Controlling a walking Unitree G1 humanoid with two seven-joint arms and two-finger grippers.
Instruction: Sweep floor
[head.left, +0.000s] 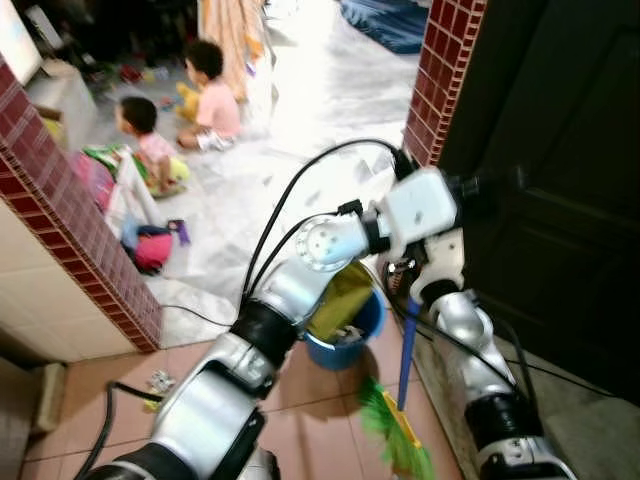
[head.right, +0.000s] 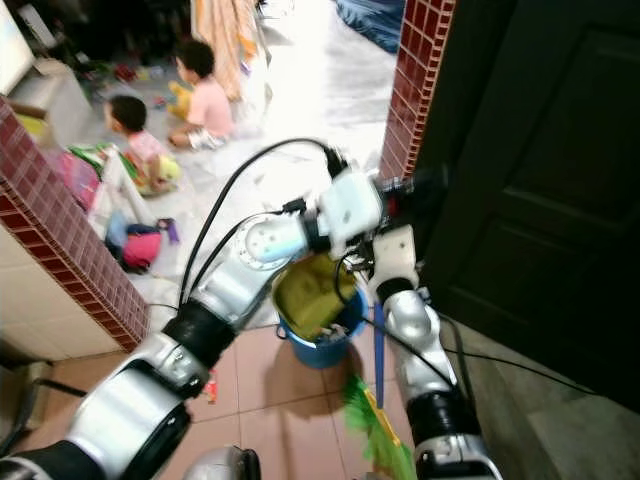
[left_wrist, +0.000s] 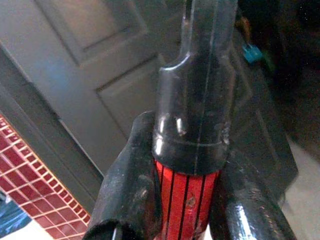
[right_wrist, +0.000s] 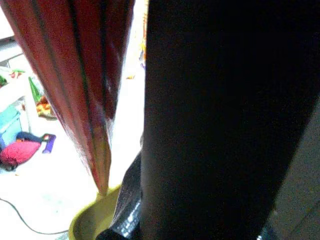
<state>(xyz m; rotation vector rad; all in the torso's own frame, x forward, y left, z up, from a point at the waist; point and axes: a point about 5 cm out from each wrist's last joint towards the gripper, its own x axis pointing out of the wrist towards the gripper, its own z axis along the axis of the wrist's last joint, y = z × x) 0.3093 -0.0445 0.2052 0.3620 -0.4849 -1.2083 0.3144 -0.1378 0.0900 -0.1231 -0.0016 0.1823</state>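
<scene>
The broom (head.left: 402, 400) stands nearly upright on the tiled floor (head.left: 310, 400), its blue shaft ending in green bristles with a yellow band. The left gripper (left_wrist: 185, 200) is clamped on the dustpan's handle, red with black stripes under a black cap; the right gripper (head.left: 420, 275) sits at the shaft, fingers' state unclear. Just beside it stands a blue bucket (head.left: 350, 345) with a yellow dustpan (head.left: 340, 300) held over it. Two children (head.left: 180, 110) sit beyond the brick pillar (head.left: 70, 220)

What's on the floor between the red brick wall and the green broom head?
A blue bucket with a yellow dustpan held over it stands between the wall and the broom, seen in both eye views.
</scene>
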